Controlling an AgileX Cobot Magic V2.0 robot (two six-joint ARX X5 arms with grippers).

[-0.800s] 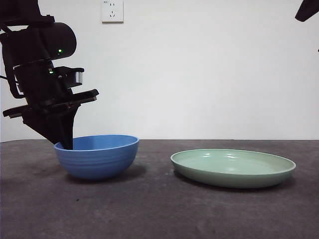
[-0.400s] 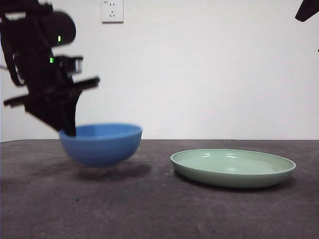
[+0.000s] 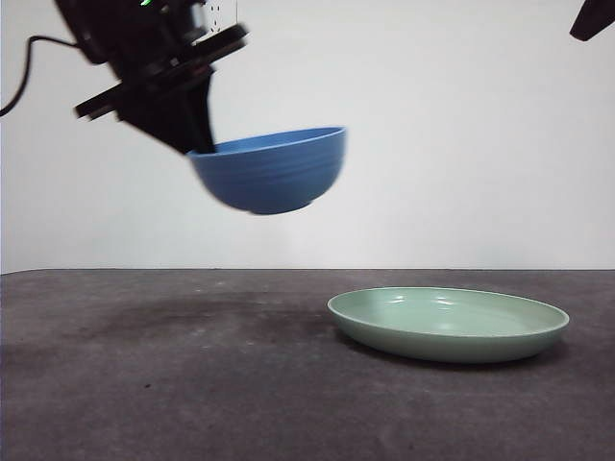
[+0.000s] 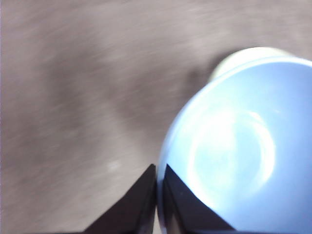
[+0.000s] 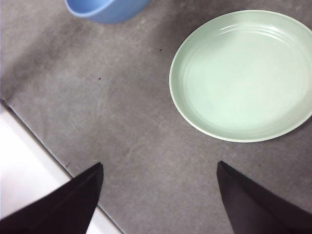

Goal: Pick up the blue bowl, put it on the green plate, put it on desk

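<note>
You are mid-carry: the left gripper (image 3: 202, 144), jaws pinched on its rim, holds the blue bowl (image 3: 271, 171) tilted, high above the desk (image 3: 192, 384) and short of the green plate (image 3: 449, 324), so next centre it over the plate, then lower.

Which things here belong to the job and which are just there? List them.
Job:
blue bowl, lifted by its rim in the left gripper
green plate, bare
desk

Just there:
wall socket
right gripper, waiting, open
</note>
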